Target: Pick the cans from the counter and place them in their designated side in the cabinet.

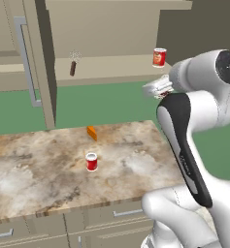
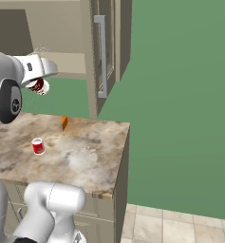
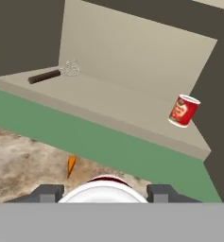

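A bright red can [image 1: 91, 161] [image 2: 37, 146] with a white rim stands upright on the marbled counter [image 1: 34, 174] [image 2: 90, 156]. My gripper [image 1: 155, 91] [image 2: 38, 86] [image 3: 104, 193] is raised above the counter, in front of the open cabinet [image 1: 111, 68] [image 3: 113, 106], just below its shelf level. It is shut on the dark maroon-and-white can [image 2: 36, 86]. In the hand view that can's white rim [image 3: 104, 185] sits between the two finger tips and hides the view below.
An orange-red can [image 1: 159, 57] [image 3: 183, 110] stands at the shelf's right end. A dark-handled whisk [image 1: 73, 63] [image 3: 49, 75] lies at its left. An orange wedge [image 1: 91, 132] [image 2: 64, 122] rests at the counter's back edge. The cabinet door [image 1: 31, 63] [image 2: 102, 52] hangs open.
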Tool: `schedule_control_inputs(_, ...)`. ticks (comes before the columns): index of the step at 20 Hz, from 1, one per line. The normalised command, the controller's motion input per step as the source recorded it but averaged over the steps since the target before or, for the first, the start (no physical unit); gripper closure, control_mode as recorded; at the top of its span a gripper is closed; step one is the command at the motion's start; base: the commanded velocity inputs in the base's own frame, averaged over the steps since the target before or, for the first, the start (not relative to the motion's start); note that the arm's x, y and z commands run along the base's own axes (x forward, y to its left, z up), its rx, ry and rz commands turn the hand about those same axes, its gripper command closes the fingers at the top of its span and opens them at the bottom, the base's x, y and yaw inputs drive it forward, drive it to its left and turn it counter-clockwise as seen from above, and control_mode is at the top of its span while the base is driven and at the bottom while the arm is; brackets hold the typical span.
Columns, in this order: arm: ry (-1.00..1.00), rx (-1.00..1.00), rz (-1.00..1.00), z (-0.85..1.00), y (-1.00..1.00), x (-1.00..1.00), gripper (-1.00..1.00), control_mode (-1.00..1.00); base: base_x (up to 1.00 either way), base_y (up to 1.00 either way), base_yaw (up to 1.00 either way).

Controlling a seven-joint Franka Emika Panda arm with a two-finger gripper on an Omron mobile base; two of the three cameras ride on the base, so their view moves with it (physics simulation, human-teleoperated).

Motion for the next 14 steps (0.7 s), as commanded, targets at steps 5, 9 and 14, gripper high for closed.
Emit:
schedule_control_inputs(5,-0.05,0.00,0.00,0.24,-0.08,0.16,1.00,-1.00,0.00,0.00,0.00)
schedule_control_inputs(9,-0.03,0.00,0.00,0.16,-0.09,0.20,1.00,-1.00,0.00,0.00,0.00)
schedule_control_inputs(14,-0.02,0.00,0.00,0.06,-0.08,0.28,1.00,-1.00,0.00,0.00,0.00)
